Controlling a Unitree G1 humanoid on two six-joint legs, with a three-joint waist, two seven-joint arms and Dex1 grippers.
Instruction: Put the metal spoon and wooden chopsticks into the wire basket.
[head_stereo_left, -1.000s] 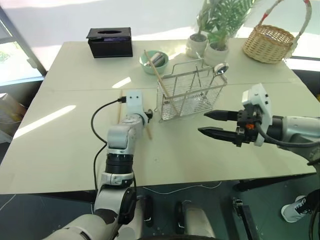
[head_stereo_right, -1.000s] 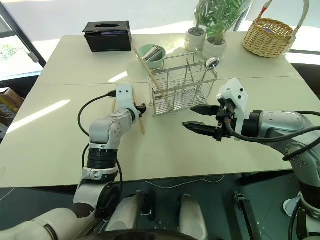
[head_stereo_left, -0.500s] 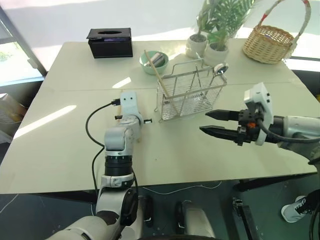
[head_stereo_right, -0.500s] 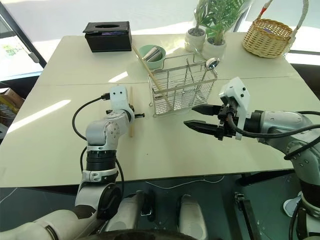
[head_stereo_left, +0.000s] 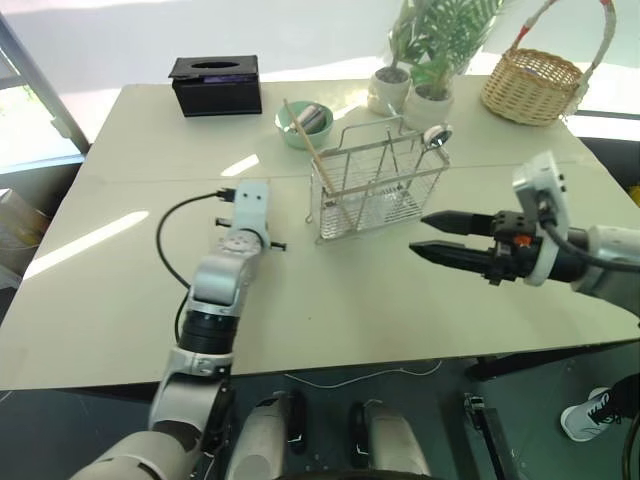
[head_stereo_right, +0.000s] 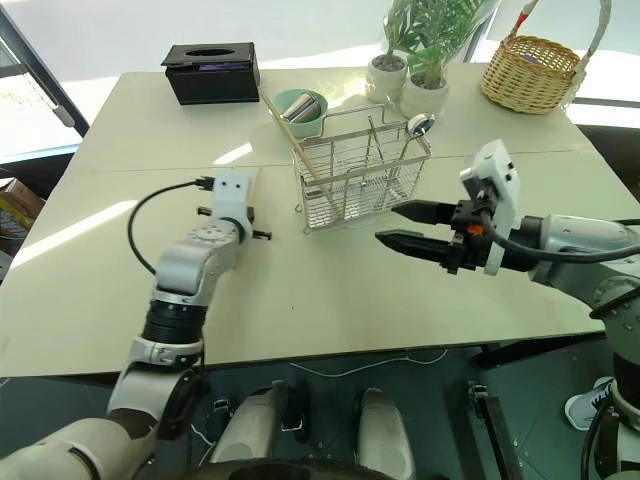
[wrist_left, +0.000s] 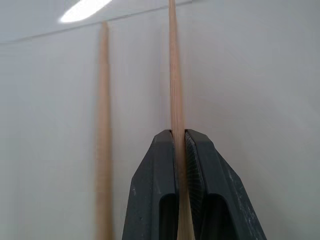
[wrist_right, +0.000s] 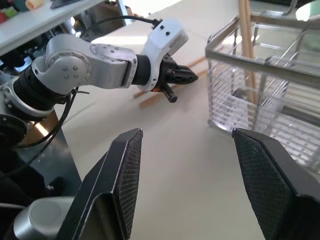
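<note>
The left gripper (wrist_left: 178, 137) is clamped tight on one wooden chopstick (wrist_left: 173, 75), a thin, plain, light-brown stick whose long axis runs straight on from the black fingers (wrist_left: 157, 180), pointing away across the pale table (head_stereo_left: 120, 260) toward its far edge. A second chopstick lies parallel beside it on the tabletop. A third chopstick (head_stereo_left: 310, 150) already stands in the wire basket (head_stereo_left: 375, 190), leaning with its upper end tilted up and back toward the green bowl (head_stereo_left: 305, 122). The metal spoon (head_stereo_left: 432, 140) sits upright at the basket's far right corner, its round shiny bowl on top.

The basket is a see-through rack of thin silver wire with upright dividers, standing mid-table. The right gripper (head_stereo_left: 428, 235) hovers just right of it, its two ribbed black fingers spread apart and holding nothing.

Compared with a second ago, the left arm has swung out to its left, away from the basket, and its fingers, then partly open, have closed on the stick. The right gripper has kept about the same spread.
</note>
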